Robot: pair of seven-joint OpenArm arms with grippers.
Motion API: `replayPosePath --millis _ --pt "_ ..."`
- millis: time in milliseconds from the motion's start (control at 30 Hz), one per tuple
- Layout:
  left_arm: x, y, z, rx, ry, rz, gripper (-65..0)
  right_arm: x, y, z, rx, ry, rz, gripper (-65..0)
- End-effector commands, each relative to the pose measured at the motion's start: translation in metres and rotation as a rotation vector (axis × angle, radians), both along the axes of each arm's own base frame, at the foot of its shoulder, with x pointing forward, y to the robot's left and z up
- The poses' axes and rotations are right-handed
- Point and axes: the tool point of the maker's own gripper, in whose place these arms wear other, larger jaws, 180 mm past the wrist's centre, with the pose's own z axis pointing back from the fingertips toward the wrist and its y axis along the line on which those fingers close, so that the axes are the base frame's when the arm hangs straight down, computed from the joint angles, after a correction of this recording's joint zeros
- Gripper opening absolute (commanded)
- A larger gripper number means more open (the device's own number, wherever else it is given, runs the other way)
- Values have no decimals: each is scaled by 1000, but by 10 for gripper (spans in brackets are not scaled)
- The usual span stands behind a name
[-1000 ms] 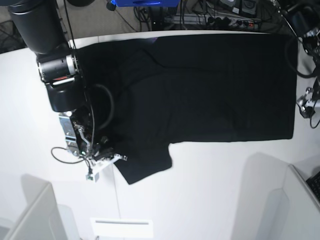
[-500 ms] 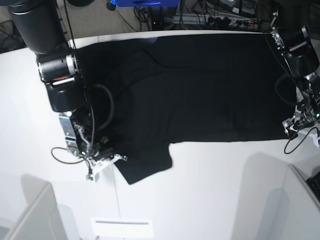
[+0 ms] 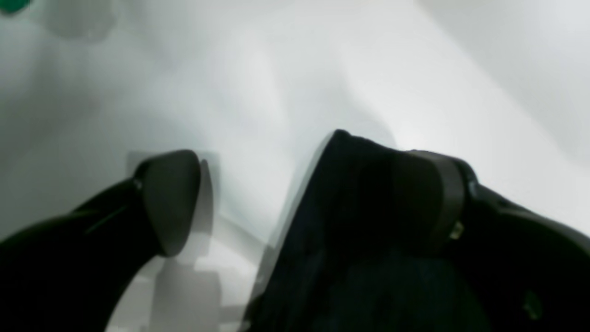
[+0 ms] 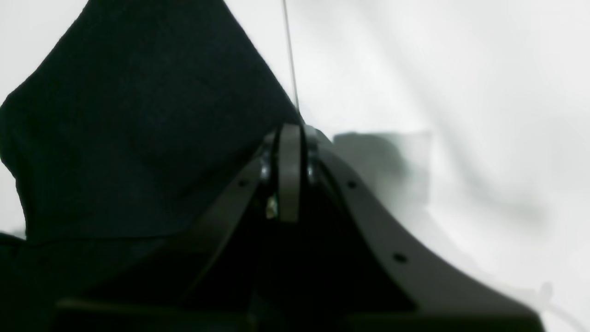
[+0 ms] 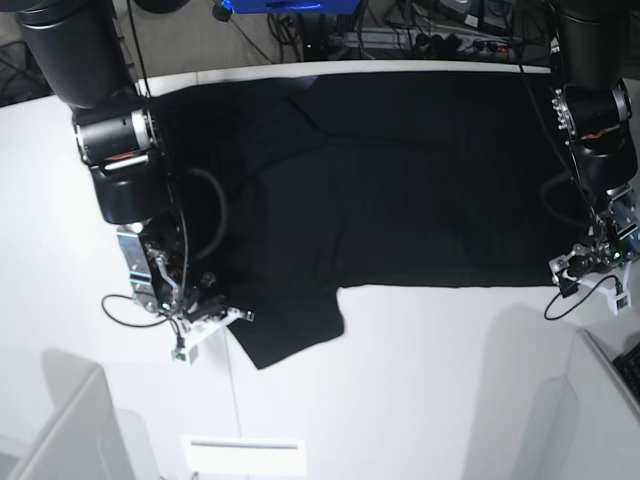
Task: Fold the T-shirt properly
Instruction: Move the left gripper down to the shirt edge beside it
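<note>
In the left wrist view my left gripper [image 3: 295,193] stands wide open, and the hem corner of the T-shirt [image 3: 355,221] lies against my right-hand finger.

In the right wrist view my right gripper [image 4: 289,152] is closed; whether it pinches the sleeve edge I cannot tell.

In the base view the T-shirt [image 5: 400,170] lies flat, its long axis running between my two arms.

T-shirt [image 5: 400,170] lies spread on the table [image 5: 420,380], between both arms.
</note>
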Motion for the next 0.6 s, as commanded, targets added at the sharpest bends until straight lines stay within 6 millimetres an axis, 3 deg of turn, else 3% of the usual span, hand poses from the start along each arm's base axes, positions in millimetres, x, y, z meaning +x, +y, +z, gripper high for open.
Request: replayPosePath --millis 0,133,233,433,567 --pt "13 7 18 33 -40 -12 -20 8 4 11 16 -11 9 -650" --pt "21 0 20 29 -53 -28 -20 8 4 11 16 -11 9 -650" --pt "15 8 29 12 -84 12 -20 8 4 11 16 -9 9 -650" --pt "14 13 59 52 -145 3 -20 7 5 10 16 -6 13 -650" --pt "12 13 52 42 -131 9 -20 7 6 10 16 -7 15 -650"
